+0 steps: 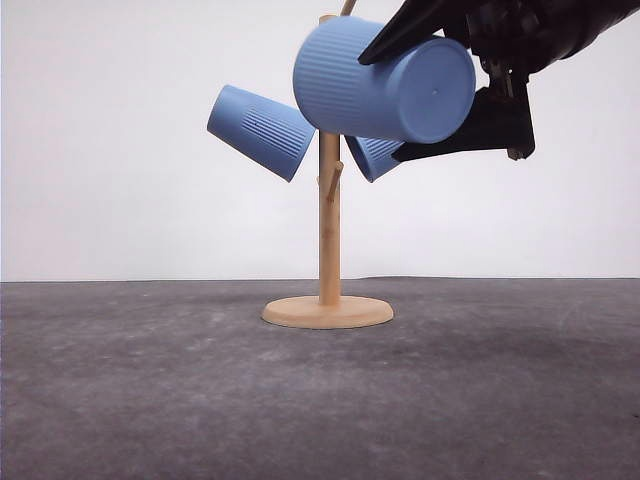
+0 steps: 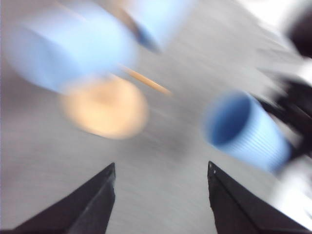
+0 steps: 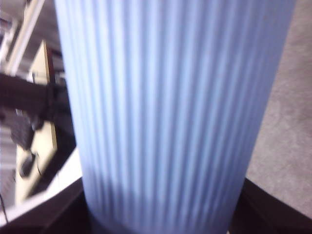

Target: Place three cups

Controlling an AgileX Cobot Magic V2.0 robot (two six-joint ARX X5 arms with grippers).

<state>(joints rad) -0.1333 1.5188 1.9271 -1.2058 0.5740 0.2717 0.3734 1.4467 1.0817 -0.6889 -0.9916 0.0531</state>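
Held cup (image 1: 385,79) lies near-horizontal, base toward camera-right, clamped between right end effector (image 1: 440,95) fingers; left end effector (image 2: 161,200) open.

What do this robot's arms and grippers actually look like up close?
They are black throughout. The right gripper has flat, blade-like black fingers that taper to points, below a bulkier black wrist housing with small metal fittings. The left gripper shows two matte black wedge-shaped fingers. No markings or labels are visible.
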